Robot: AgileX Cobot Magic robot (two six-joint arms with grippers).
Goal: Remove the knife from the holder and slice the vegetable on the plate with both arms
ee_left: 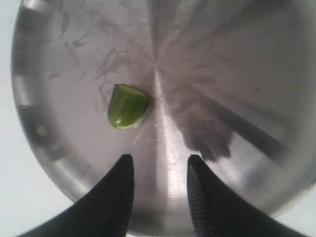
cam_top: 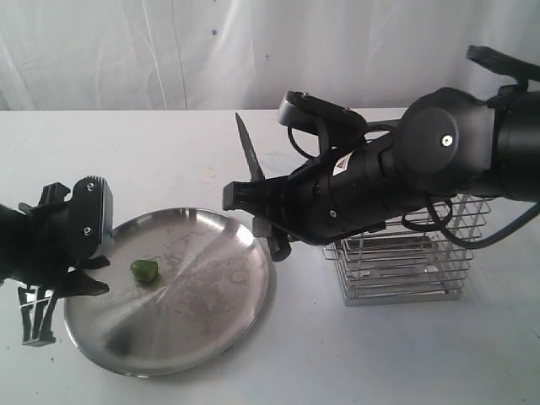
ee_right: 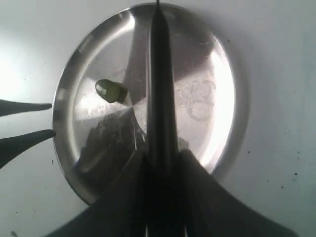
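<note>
Your right hand [ee_right: 162, 163] clamps the knife [ee_right: 159, 74]; your left hand [ee_left: 160, 165] stands partly open, empty, at the plate's [cam_top: 202, 325] 9 o'clock rim.

The plate [cam_top: 202, 325] is bare metal, shiny but scuffed dull in patches. The vegetable [cam_top: 144, 270] has glossy green skin. The knife [cam_top: 250, 152] is matt black. The holder [cam_top: 405, 274] is bright silver wire. The right arm [cam_top: 439, 139] wears smooth black casing with a soft sheen. The fingers [ee_left: 210, 197] of the left gripper [ee_left: 161, 160] are black and finely ribbed. The table [cam_top: 380, 363] is matt white.
</note>
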